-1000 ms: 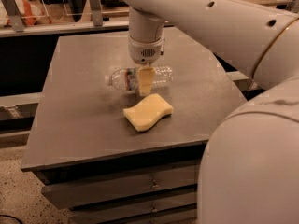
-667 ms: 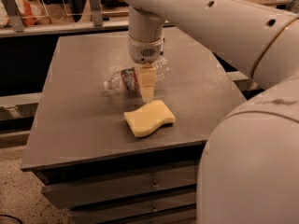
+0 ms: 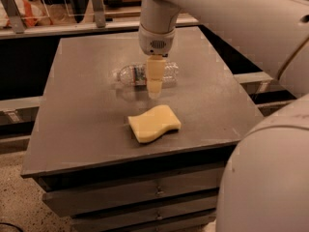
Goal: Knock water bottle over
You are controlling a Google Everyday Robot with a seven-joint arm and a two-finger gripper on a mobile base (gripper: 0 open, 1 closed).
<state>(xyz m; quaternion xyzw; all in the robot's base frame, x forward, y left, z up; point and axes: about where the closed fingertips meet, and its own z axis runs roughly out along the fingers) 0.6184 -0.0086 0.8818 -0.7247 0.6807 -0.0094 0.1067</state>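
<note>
Gripper (image 3: 154, 92) points straight down just in front of the water bottle (image 3: 126, 74); whether it is wide or narrow we cannot tell. We see the bottle lying on its side on the table (image 3: 82, 110), beyond the yellow sponge (image 3: 154, 123). We would lift straight up, so nothing rolls or drags

Glossy clear ribbed plastic: water bottle (image 3: 128, 75), behind matt pale gripper (image 3: 154, 90). Smooth matt dark tabletop (image 3: 82, 110). Matt yellow foam-like sponge (image 3: 154, 123).
</note>
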